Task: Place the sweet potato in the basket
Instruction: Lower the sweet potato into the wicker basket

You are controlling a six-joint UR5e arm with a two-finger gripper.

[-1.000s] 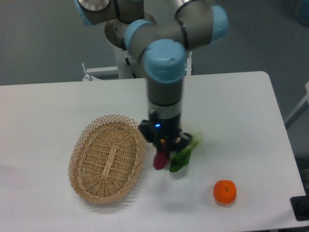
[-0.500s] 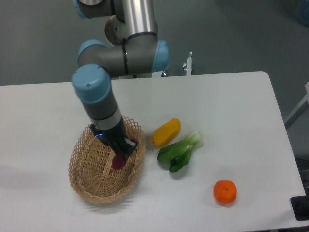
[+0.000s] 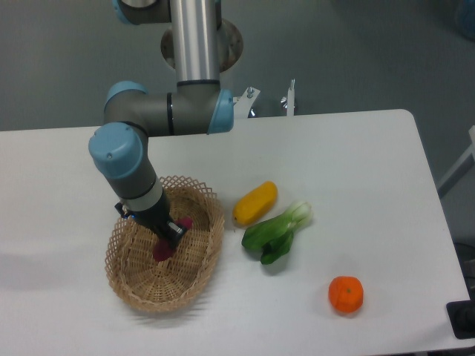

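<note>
The tan wicker basket (image 3: 194, 280) lies on the white table at the lower left. My gripper (image 3: 165, 239) reaches down into its middle and is shut on the sweet potato (image 3: 161, 251), a dark magenta tuber. The tuber hangs low inside the basket, its lower end near the woven floor. I cannot tell whether it touches the floor. The arm's blue-capped wrist hides the basket's far left rim.
A yellow oblong vegetable (image 3: 255, 202) lies just right of the basket. Beside it is a green leafy bok choy (image 3: 276, 231). A round orange fruit (image 3: 346, 294) sits near the front right. The table's right edge is at the far right.
The gripper carried the sweet potato left from beside the greens to over the basket, then further left and lower inside it. The yellow vegetable is now uncovered.
</note>
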